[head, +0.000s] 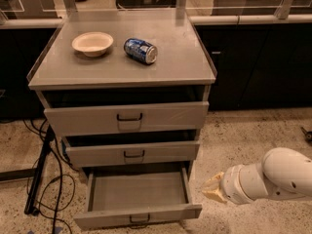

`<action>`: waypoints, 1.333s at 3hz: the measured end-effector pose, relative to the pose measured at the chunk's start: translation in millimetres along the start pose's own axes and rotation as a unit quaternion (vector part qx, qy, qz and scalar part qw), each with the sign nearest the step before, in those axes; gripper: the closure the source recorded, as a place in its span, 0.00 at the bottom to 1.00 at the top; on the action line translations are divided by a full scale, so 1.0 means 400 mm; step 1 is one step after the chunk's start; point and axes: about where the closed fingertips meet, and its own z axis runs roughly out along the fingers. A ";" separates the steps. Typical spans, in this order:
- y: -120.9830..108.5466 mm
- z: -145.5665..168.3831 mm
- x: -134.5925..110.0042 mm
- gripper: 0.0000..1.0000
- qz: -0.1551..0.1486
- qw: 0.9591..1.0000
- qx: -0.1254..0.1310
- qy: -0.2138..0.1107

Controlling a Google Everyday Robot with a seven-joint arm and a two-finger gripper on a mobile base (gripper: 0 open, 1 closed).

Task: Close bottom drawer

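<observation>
- The bottom drawer [112, 216] is the lowest of three in the grey-beige cabinet [180, 65], and it stands pulled well out toward the near side.
- It is a long shallow tray with a low front panel, and its floor shows from above.
- A small dark handle [140, 219] sits mid-panel.
- The gripper [212, 191] hangs just right of the drawer's right wall, apart from it.
</observation>
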 end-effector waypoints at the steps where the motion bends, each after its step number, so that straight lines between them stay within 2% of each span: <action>1: 0.015 0.070 0.042 1.00 0.016 1.000 -0.007 0.019; 2: 0.042 0.218 0.143 1.00 0.040 0.998 -0.005 0.049; 3: 0.047 0.290 0.206 1.00 0.051 0.997 0.005 0.050; 4: 0.037 0.371 0.258 1.00 0.057 0.998 0.015 0.029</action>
